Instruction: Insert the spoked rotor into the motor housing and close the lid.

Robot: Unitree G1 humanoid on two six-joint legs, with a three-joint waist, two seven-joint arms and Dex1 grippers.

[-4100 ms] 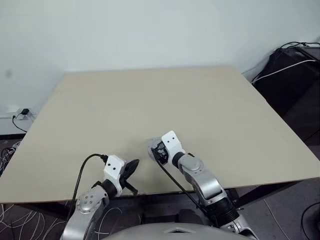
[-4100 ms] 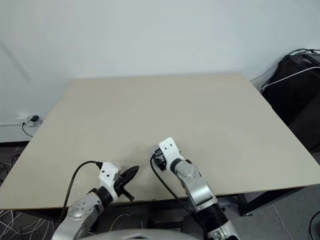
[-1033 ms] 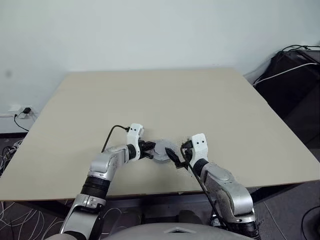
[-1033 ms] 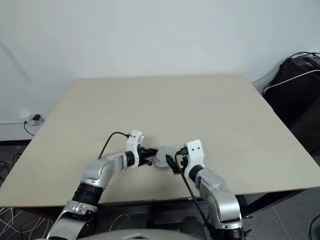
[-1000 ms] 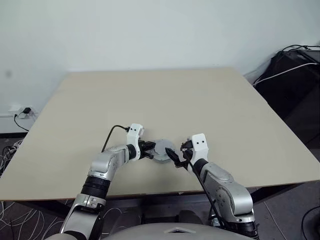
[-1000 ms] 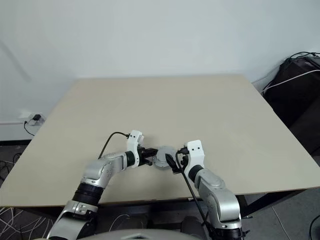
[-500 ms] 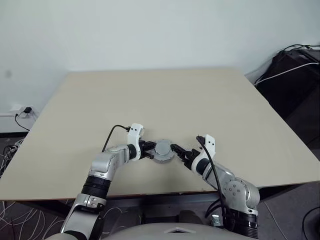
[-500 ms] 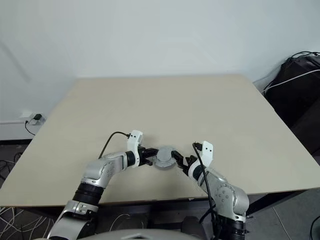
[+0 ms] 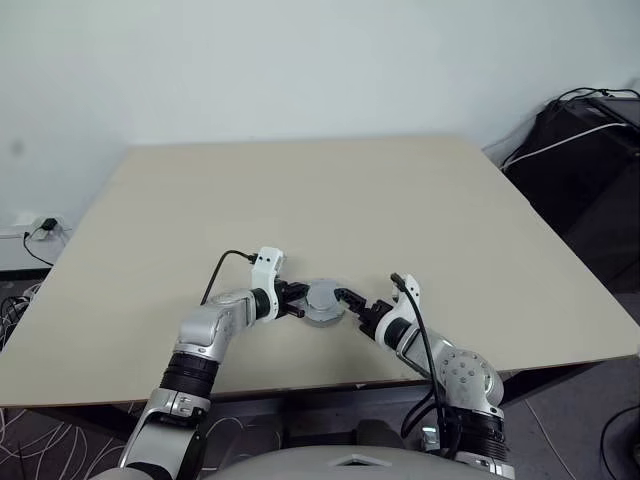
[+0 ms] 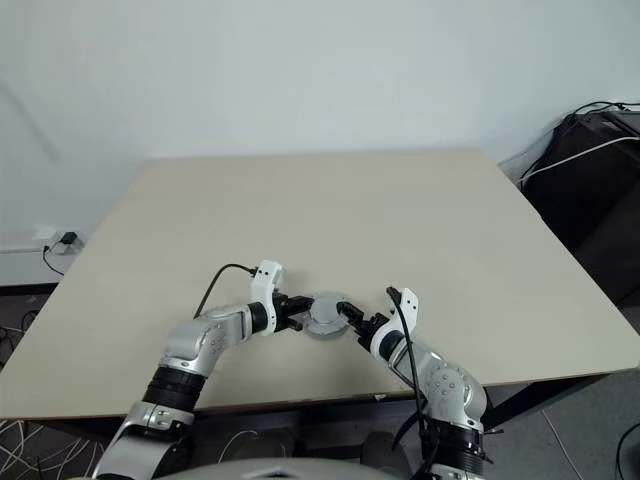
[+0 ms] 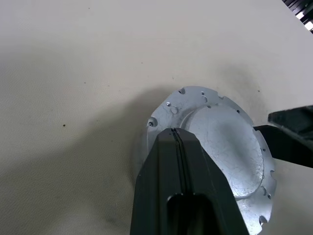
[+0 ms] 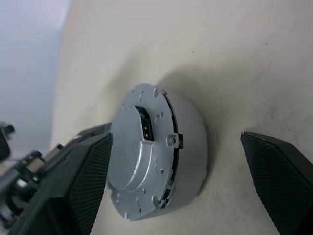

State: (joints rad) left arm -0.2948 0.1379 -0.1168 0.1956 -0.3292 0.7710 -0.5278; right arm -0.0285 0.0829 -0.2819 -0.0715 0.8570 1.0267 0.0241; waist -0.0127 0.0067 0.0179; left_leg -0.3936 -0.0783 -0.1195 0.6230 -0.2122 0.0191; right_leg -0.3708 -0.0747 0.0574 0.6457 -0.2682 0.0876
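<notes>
The lid (image 11: 220,142), a grey metal disc with small holes round its rim and a raised middle, sits on top of the motor housing, whose grey side wall (image 12: 188,142) rests on the table near the front edge. The spoked rotor is hidden. My left gripper (image 11: 175,133) is shut, its joined black tips resting on the lid's (image 9: 322,300) left rim. My right gripper (image 12: 183,166) is open. It reaches in from the right, with one finger (image 12: 88,181) on each side of the closed unit, apart from it.
The beige table (image 9: 300,200) stretches far behind the unit. A dark bag with cables (image 9: 580,150) stands off the table's right side. A wall socket with a plug (image 9: 45,225) sits low on the left.
My right wrist has rolled and the hand has sunk a little, so its open fingers now straddle the unit. The left gripper has moved in to the unit and sunk a little.
</notes>
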